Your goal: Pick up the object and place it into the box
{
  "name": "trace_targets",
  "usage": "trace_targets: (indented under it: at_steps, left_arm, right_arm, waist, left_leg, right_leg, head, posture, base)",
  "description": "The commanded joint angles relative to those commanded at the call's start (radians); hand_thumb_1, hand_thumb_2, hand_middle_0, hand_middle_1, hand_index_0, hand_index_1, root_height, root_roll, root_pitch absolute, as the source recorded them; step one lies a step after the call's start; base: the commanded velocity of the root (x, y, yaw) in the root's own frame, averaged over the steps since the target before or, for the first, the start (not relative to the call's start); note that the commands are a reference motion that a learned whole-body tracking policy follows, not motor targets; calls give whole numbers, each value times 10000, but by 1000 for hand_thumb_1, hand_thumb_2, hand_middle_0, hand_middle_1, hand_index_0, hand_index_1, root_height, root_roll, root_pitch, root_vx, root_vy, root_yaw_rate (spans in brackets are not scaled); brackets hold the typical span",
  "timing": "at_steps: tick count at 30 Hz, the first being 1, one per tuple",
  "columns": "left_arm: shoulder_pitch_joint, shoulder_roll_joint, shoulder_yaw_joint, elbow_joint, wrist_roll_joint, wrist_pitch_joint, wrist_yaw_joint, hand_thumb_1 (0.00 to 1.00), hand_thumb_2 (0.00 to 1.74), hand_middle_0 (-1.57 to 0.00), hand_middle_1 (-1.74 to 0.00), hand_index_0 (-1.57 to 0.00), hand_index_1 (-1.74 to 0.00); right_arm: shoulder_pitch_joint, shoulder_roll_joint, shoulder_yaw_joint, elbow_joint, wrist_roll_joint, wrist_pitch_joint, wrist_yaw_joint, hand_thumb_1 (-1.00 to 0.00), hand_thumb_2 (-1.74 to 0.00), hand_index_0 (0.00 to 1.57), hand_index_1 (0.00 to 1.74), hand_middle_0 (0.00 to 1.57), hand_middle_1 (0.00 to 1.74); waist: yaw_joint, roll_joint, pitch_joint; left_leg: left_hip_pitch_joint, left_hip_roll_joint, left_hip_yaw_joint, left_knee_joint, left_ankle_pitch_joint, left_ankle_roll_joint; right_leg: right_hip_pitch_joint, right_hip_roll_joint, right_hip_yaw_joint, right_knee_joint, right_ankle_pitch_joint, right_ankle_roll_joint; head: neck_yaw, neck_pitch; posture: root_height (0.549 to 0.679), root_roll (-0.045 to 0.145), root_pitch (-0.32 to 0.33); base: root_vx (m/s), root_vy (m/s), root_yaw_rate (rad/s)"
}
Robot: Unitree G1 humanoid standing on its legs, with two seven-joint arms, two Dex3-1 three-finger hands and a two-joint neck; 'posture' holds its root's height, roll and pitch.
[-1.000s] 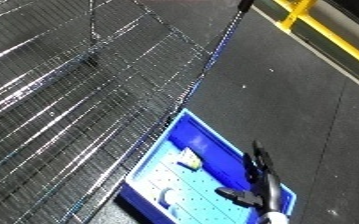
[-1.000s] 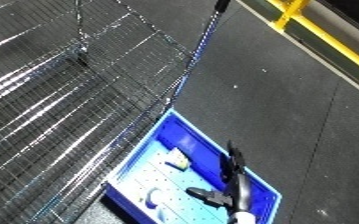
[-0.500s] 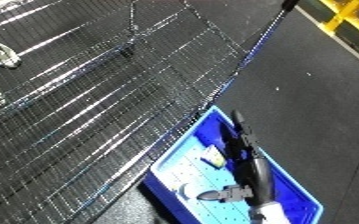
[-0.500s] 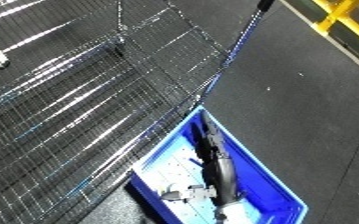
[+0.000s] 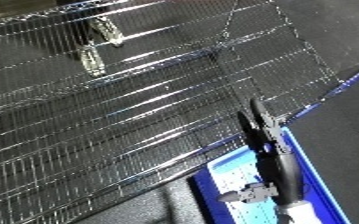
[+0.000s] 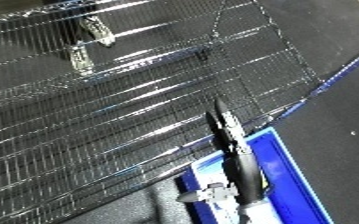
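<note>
We see the wire mesh shelf (image 5: 113, 110) filling the upper left, dark floor (image 6: 344, 100) open at right. The blue bin (image 6: 286, 170) sits lower right; the right eye view shows more of its rim. Our right hand (image 5: 262, 131) reaches over it, fingers straight, holding nothing. A person's two shoes show through the shelf, upper left.

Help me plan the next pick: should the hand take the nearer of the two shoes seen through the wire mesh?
No: the nearer shoe is worn by a person standing beyond the wire mesh, so fingers should not close over it.
</note>
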Motion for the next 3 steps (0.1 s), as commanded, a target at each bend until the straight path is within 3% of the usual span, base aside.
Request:
trace_targets:
  at_steps: [3]
  left_arm:
    - [96,45,45,-98,37,28,-34,1000,1740,-1570,-1740,-1570,-1740]
  right_arm:
    - [-20,55,108,31,40,26,20,0,0,0,0,0,0]
  waist:
    - [154,-55,9]
  left_leg:
    - [-34,-21,-86,73,21,12]
  right_leg:
    - [71,27,-63,40,-13,-4]
  head:
    - [-477,83]
  posture:
    - [654,62,-42]
  base:
    - [69,-49,159]
